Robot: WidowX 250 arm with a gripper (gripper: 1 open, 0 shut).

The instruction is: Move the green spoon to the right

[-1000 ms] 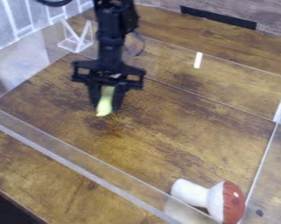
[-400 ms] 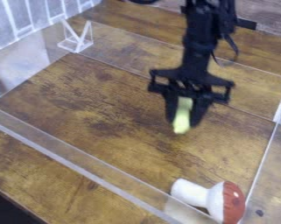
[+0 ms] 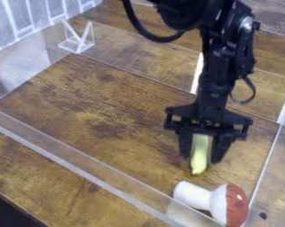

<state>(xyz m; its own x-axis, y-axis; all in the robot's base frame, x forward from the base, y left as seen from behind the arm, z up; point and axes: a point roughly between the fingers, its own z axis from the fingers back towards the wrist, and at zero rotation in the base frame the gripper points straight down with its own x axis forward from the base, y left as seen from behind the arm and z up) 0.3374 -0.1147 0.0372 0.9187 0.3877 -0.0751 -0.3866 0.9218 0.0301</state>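
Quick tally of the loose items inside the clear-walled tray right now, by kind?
Green spoon: 1
Toy mushroom: 1
Total: 2

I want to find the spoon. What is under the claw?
The green spoon hangs between the claw fingers, above the wooden table. Its top end is hidden by the claw.

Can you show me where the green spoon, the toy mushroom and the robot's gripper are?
green spoon [image 3: 199, 156]: camera view, on its yellow-green handle.
toy mushroom [image 3: 201, 196]: camera view, on its white stem.
gripper [image 3: 201, 149]: camera view, midway between its fingertips.
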